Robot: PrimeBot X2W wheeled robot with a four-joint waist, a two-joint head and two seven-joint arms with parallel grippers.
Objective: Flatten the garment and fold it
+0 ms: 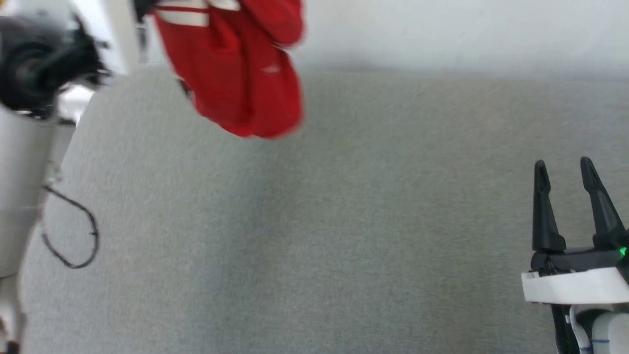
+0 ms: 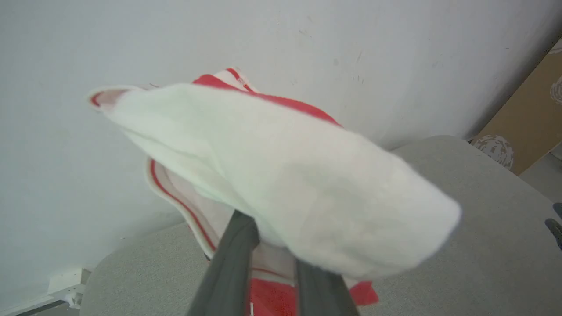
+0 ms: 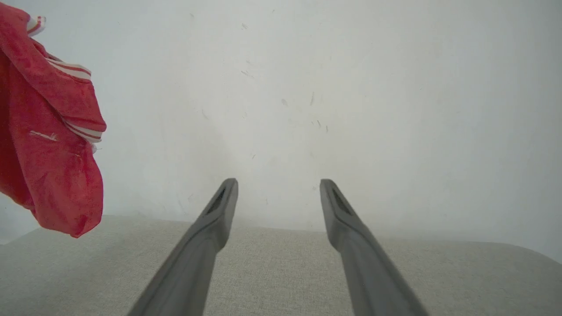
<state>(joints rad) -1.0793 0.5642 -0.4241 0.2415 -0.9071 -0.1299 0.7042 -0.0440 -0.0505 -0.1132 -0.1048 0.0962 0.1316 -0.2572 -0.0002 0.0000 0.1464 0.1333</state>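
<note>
While your left pincer (image 2: 273, 235) pinches the garment (image 1: 236, 73) and holds it up, your right pincer (image 1: 563, 163) stands spread and empty.
From the left pincer's tips the garment hangs bunched, its white sleeve draped over both fingers (image 2: 230, 263) and its red body dangling below them over the grey counter (image 1: 319, 221). Well to the right of the garment, your right pincer hovers high over the counter with nothing between its fingers, pointing at the pale wall (image 3: 351, 87).

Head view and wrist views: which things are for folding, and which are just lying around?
For the job: red shirt, left end effector gripping it, open right end effector, gray table.
Just lying about: black cable, cardboard.
</note>
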